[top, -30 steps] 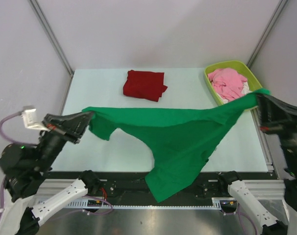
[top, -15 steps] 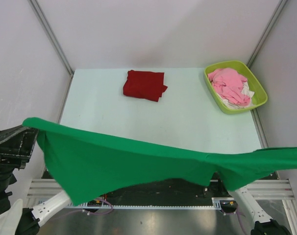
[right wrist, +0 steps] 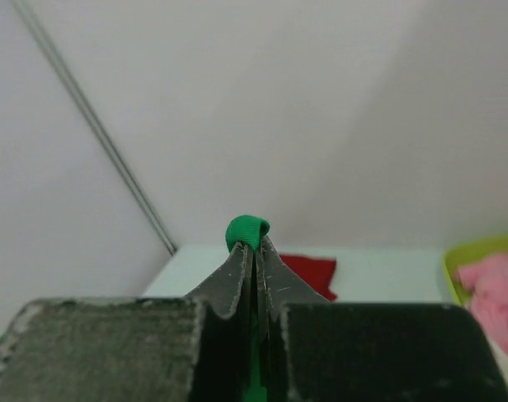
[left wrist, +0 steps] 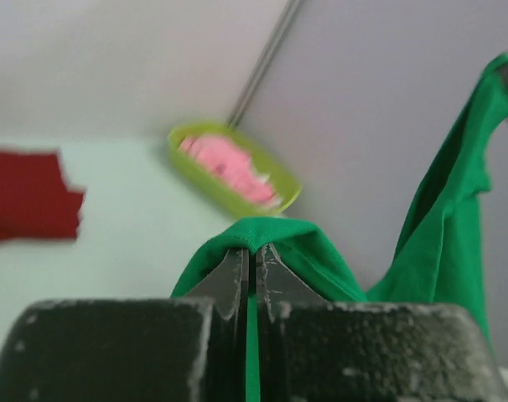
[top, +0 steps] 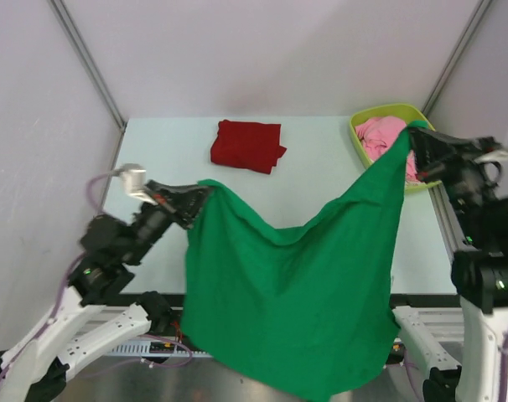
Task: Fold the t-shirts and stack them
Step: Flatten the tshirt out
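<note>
The green t-shirt (top: 296, 285) hangs in the air between my two grippers, sagging in the middle and draping down past the table's near edge. My left gripper (top: 205, 189) is shut on one top corner of it; green cloth (left wrist: 275, 243) folds over the fingertips in the left wrist view. My right gripper (top: 412, 134) is shut on the other top corner, with a small roll of green cloth (right wrist: 247, 229) poking out above the jaws. The dark red t-shirt (top: 247, 145) lies folded at the back of the table (top: 153, 151).
A lime-green basket (top: 386, 113) stands at the back right corner with a pink garment (top: 381, 134) inside, partly behind the raised green cloth. Grey walls and metal corner posts enclose the table on three sides.
Both arms swung the green t-shirt from a wide, high stretch near the front edge back over the table. The grippers are closer together now, and the cloth hangs long between them.
</note>
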You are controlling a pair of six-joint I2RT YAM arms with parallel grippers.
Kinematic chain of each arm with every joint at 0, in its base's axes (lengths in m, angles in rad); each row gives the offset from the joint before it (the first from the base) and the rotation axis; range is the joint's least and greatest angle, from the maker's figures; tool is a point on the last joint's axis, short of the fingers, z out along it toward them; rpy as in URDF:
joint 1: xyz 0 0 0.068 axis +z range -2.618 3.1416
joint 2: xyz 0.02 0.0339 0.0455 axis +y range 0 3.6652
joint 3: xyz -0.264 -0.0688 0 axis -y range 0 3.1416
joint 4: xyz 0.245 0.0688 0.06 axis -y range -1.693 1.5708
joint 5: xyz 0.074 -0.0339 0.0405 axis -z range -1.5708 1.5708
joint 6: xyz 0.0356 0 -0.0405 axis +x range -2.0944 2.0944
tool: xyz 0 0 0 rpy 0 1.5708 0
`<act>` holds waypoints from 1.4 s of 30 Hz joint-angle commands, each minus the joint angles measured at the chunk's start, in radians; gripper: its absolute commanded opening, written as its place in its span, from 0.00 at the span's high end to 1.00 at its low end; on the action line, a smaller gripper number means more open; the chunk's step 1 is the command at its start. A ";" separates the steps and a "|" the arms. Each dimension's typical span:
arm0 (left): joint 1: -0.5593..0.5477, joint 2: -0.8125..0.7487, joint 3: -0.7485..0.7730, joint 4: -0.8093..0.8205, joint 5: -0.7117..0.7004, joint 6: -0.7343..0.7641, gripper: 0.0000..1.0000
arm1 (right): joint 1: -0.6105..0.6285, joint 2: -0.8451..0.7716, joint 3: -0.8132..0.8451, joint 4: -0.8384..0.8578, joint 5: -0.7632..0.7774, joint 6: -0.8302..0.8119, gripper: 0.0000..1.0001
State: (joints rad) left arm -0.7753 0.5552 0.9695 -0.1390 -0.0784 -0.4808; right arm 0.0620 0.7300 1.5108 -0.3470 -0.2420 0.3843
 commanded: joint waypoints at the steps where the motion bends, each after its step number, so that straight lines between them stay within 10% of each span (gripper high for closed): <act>1: 0.049 0.035 -0.179 0.114 -0.084 -0.080 1.00 | -0.004 0.072 -0.166 0.042 0.121 -0.007 1.00; 10: 0.404 0.256 -0.508 0.384 0.120 -0.347 1.00 | 0.041 0.377 -0.376 0.233 0.306 0.024 1.00; 30: 0.669 0.735 -0.058 0.322 0.204 -0.340 0.92 | 0.096 0.700 -0.333 0.600 0.458 -0.010 1.00; 42: 0.739 0.928 0.026 0.376 0.320 -0.386 0.92 | 0.111 0.950 -0.129 0.542 0.432 -0.012 1.00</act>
State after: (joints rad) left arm -0.0425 1.5177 0.9745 0.1383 0.1726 -0.8417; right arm 0.1642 1.6978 1.3212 0.1513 0.1757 0.3908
